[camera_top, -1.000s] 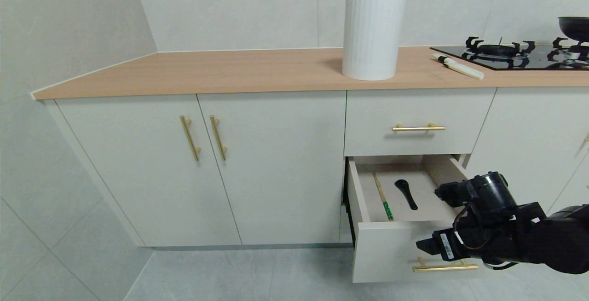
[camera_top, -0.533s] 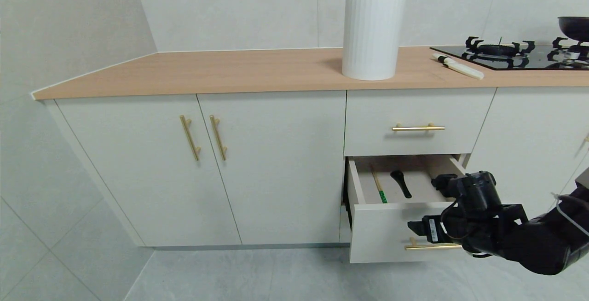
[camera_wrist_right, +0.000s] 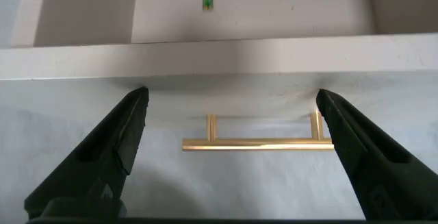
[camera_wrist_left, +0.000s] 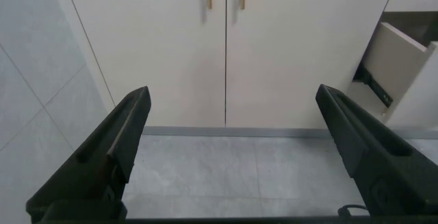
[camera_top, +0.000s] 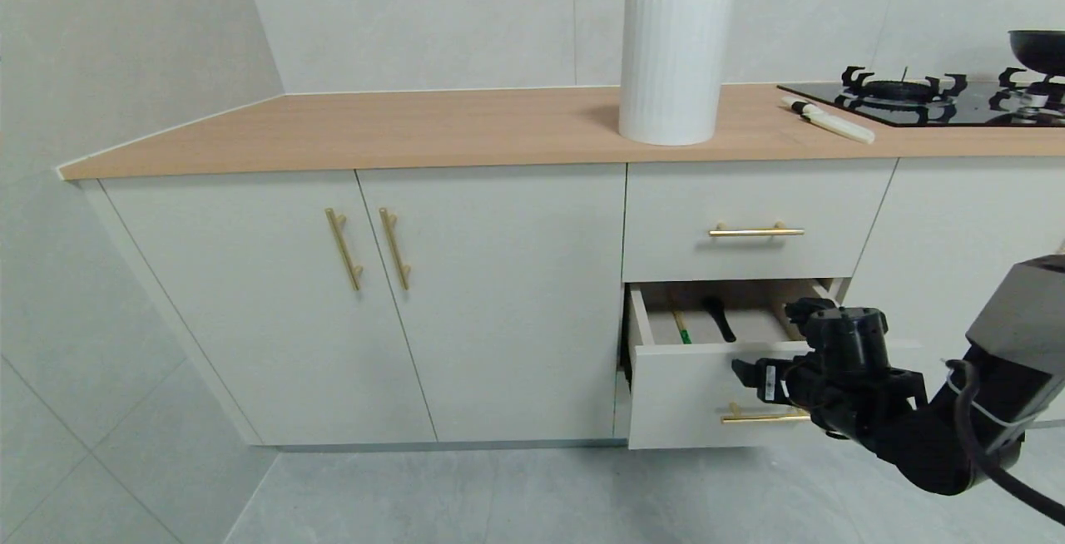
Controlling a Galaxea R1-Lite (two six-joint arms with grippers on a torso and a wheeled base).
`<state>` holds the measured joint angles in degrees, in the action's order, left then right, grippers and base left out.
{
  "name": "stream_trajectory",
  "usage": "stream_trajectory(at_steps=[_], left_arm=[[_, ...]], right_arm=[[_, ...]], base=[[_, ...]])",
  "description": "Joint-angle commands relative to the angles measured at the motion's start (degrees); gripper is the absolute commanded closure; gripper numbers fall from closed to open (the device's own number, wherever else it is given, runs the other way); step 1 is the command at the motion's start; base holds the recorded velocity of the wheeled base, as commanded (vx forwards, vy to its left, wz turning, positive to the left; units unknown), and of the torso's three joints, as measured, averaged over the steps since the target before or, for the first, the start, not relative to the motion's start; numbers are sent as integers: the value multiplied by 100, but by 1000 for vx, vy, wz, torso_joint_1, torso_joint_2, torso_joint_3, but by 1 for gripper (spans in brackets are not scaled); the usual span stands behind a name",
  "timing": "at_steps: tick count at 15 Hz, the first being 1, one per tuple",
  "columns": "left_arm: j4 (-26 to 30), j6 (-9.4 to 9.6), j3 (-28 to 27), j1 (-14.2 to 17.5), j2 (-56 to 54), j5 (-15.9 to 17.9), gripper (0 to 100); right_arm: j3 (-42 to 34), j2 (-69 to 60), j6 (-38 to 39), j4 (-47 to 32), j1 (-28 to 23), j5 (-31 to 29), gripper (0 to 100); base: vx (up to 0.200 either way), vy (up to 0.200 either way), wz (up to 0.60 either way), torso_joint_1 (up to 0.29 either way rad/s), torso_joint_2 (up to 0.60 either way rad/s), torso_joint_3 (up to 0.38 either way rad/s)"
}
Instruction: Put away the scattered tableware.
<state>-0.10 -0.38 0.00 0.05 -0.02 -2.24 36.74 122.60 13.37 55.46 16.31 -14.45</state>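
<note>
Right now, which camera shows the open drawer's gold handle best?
The right wrist view: the handle lies close and head-on, both posts clear. In the head view its right end hides behind the right end effector. The left wrist view catches the drawer side.

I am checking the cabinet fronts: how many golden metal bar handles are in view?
4 golden bar handles: left door handle, right door handle, shut upper drawer handle, open lower drawer handle. Others may hide behind the arm.

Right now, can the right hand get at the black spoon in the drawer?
Probably yes. The drawer is still well open, leaving room above the spoon, and the right hand sits open outside its front, by the handle.
</note>
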Motion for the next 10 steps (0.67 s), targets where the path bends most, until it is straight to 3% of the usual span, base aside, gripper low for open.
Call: stream_trajectory(at_steps=[1, 10], left_arm=[[1, -6, 0, 4, 2, -4, 0], [-8, -6, 0, 4, 2, -4, 0]], right_arm=[[140, 510, -1, 352, -146, -41, 0], [905, 1161, 69, 589, -568, -120, 0]], base=[[0, 0, 0, 0, 0, 0], [0, 0, 0, 0, 0, 0]])
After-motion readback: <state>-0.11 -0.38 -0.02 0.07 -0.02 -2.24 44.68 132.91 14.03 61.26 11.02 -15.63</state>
